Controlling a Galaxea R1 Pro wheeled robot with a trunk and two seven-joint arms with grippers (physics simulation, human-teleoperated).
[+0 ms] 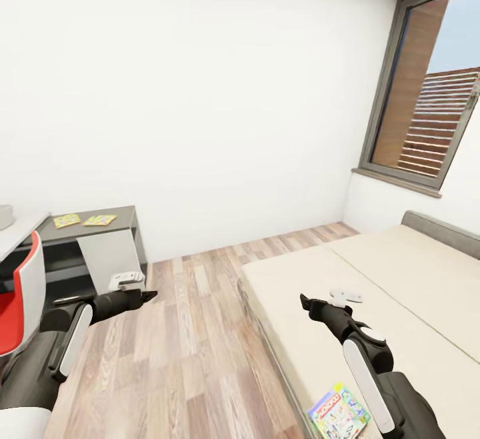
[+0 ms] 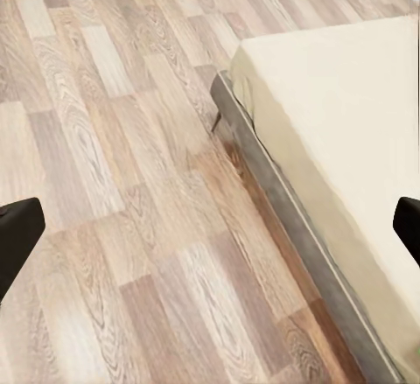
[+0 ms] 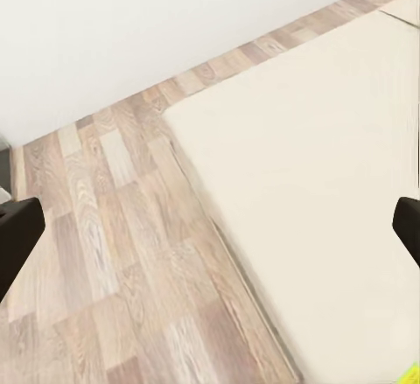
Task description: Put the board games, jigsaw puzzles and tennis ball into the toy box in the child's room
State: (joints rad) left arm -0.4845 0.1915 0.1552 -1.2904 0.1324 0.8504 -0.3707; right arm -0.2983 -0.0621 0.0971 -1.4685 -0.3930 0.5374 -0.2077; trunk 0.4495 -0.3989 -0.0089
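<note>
Left gripper [image 1: 148, 294]: hanging over the wood plank floor [image 1: 187, 332], jaws spread wide in its wrist view, gripping nothing.
Right gripper [image 1: 305, 303]: hovering above the near part of the bed [image 1: 400, 292], fingers parted to the wrist picture's edges, carrying nothing.
Board game [image 1: 339, 413]: a colourful flat box lying on the beige mattress near the bed's closest corner, beside the right forearm; a yellow-green sliver [image 3: 409, 373] is showing in the right wrist view, but I cannot tell what it belongs to.
Jigsaw puzzles [image 1: 100, 219]: two bright flat squares lying side by side on the dark low table [image 1: 123, 215] against the far wall.
Toy box: a pale grey shape [image 1: 5, 215] is peeking in at the left edge; contents cannot be told.
Window [image 1: 427, 92]: dark-framed, standing above the headboard.
</note>
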